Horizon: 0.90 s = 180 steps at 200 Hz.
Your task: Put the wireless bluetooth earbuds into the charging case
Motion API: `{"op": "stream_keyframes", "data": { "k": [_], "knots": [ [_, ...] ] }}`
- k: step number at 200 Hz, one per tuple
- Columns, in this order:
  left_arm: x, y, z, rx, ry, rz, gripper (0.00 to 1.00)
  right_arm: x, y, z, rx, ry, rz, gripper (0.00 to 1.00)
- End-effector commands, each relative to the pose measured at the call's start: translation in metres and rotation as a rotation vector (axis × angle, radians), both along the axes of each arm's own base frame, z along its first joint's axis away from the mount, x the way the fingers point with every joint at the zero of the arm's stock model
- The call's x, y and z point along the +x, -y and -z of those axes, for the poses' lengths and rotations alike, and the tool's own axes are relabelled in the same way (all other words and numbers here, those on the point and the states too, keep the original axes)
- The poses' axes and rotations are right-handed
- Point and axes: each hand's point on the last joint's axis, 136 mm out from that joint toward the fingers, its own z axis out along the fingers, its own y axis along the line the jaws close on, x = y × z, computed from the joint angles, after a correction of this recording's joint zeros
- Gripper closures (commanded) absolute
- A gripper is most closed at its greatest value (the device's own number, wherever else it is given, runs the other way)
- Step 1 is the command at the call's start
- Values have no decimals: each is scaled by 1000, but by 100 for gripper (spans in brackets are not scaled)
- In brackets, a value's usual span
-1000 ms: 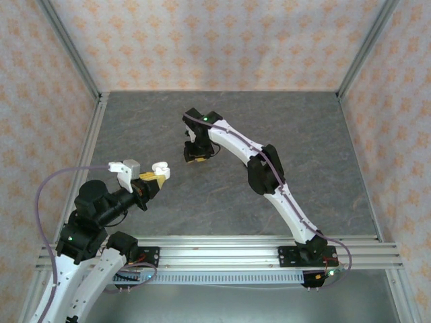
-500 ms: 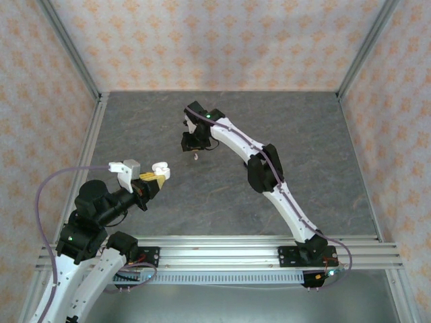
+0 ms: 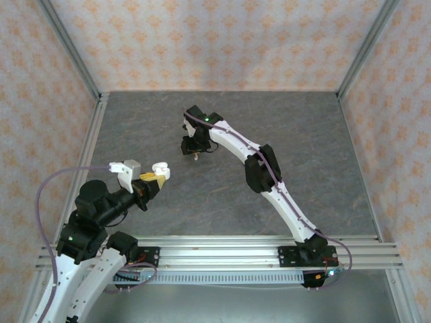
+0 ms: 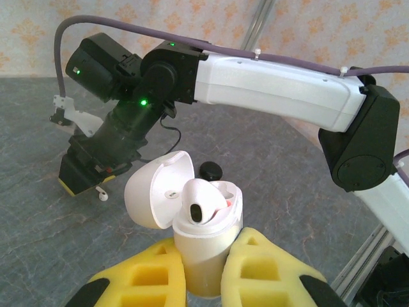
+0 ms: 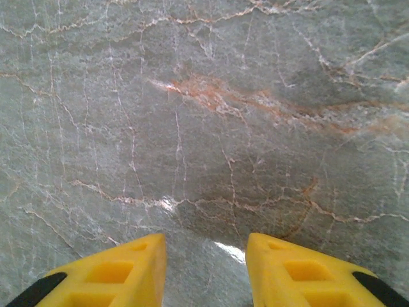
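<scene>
Visible from the left wrist and too small to make out from above: a white earbud [image 4: 199, 206] seated in the charging case [image 4: 206, 235], long axis roughly upright, rounded head on top, dark opening turned to the camera. Case upright, lid [image 4: 156, 188] swung open to the left. Clenched on the lower body of the case from both sides: the left claw [image 4: 206, 262], yellow fingers [image 4: 268, 275] touching it. Just behind the case, on the desk [image 4: 287, 204]: a round black object [image 4: 211, 170], lying flat, direction not possible to tell. Further left, also on the desk: a second white earbud [image 4: 102, 196], just beside the tip of the right claw [image 4: 82, 184]; touching or apart, cannot tell. From above: case and left claw near the left side of the desk, right claw well apart from them, low over the middle. From the right wrist: right claw [image 5: 204, 246] released, fingers parted, holding nothing, veined desk close beneath.
</scene>
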Motion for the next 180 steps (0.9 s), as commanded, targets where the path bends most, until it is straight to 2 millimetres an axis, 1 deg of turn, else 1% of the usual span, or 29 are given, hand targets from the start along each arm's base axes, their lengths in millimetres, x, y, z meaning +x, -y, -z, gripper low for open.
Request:
{"op": "stream_keyframes", "data": {
  "k": [1,49,77,101,122,148,180],
  "knots": [
    [1,-1,3,10,14,-5,100,-9,26,-11,-108,-9,-4,61],
    [2,0,2,13,18,5,100,-21,42,-20,-166,-36,3,60],
    [1,1,2,13,18,8,100,-28,47,-25,-174,-52,6,60],
    [0,0,3,13,18,5,100,-37,50,-25,-175,-88,6,60],
    [-1,-1,3,15,16,2,100,-46,48,-28,-165,-106,-2,60],
    [-1,-2,4,16,15,0,100,-55,40,-36,-143,-106,-21,60],
    [0,-1,3,20,17,0,100,-67,29,-37,-116,-145,-30,60]
  ]
}}
